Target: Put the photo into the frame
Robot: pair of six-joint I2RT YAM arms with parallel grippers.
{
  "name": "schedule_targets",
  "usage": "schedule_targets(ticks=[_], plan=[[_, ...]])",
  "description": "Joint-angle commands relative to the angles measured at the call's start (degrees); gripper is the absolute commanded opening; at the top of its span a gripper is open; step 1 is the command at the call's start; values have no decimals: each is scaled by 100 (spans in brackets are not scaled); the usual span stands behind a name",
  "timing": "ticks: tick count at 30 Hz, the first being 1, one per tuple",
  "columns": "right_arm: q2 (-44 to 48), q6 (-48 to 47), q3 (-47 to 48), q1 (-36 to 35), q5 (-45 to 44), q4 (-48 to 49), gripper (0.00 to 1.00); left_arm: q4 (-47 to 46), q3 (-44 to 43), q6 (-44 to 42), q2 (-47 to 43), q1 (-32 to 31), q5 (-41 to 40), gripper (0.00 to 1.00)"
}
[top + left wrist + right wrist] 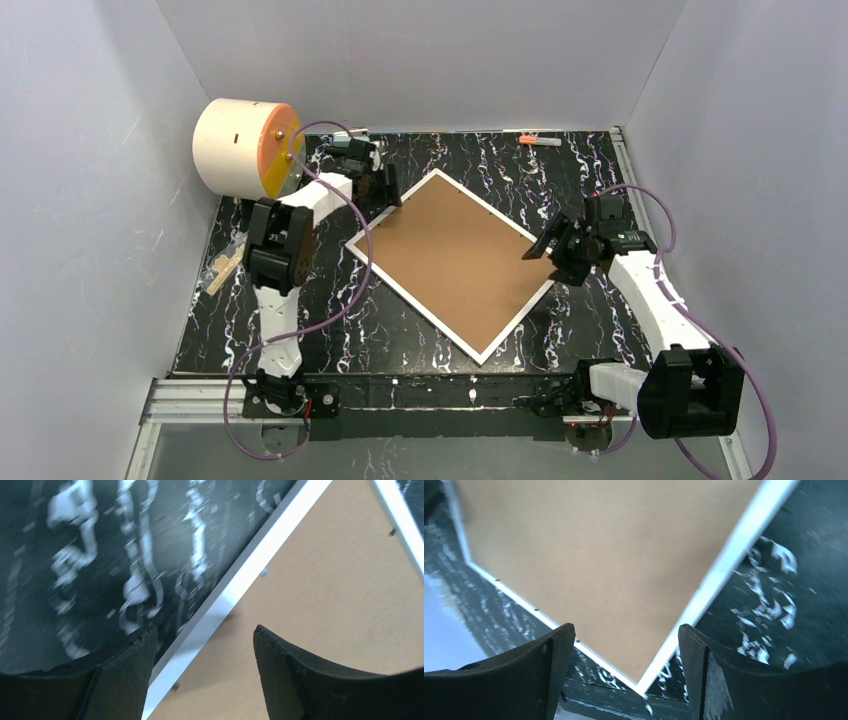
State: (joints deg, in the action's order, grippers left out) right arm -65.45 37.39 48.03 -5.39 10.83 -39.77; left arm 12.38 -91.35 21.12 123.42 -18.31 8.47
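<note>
Black marbled table, pale walls all round. The frame lies centre-table, turned diagonally, brown back up. Left gripper hovers at the far-left edge, jaws apart astride the white rim. Right gripper hangs over the right corner, jaws spread wide.

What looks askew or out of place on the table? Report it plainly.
The large white-edged rectangular picture frame lies back up, brown board showing, turned diagonally to the edges of the black marbled table. No photo print is visible anywhere. Nothing looks spilled or broken.
</note>
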Motion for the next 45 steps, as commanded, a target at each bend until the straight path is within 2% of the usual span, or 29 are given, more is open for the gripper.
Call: schedule_targets(ticks=[1,5,9,11,15,19,22,29,42,45], plan=[[-452,-274,378,-188,1177,1396,83,598,715,53,-1409,116,-1087,70],[-1312,-309,800,-1052,1575,2560,82,570,1746,482,-2472,269,-1880,72],[-2626,-471,1789,-1973,1887,2887,78,508,2642,975,-3308,502,-1562,72],[-3285,-556,2311,-2408,2093,2935,71,328,3187,1122,-3640,546,-1203,71],[-4462,-558,3328,-3045,2715,2965,45,-25,3835,1498,-3934,578,-399,65],[-5436,-595,4148,-3455,3212,2873,31,-306,4282,1837,-3969,583,-183,51],[-5923,-608,4641,-3612,3507,2755,26,-760,4573,1890,-3899,587,-13,45],[-6737,-466,5366,-3645,3678,2622,23,-1027,4441,1588,-3321,641,391,31],[-7257,-357,5717,-3651,3677,2656,22,-871,4573,1379,-3118,670,139,24],[-7309,-309,5724,-3651,3781,2761,19,-852,4599,1348,-3096,670,146,23]])
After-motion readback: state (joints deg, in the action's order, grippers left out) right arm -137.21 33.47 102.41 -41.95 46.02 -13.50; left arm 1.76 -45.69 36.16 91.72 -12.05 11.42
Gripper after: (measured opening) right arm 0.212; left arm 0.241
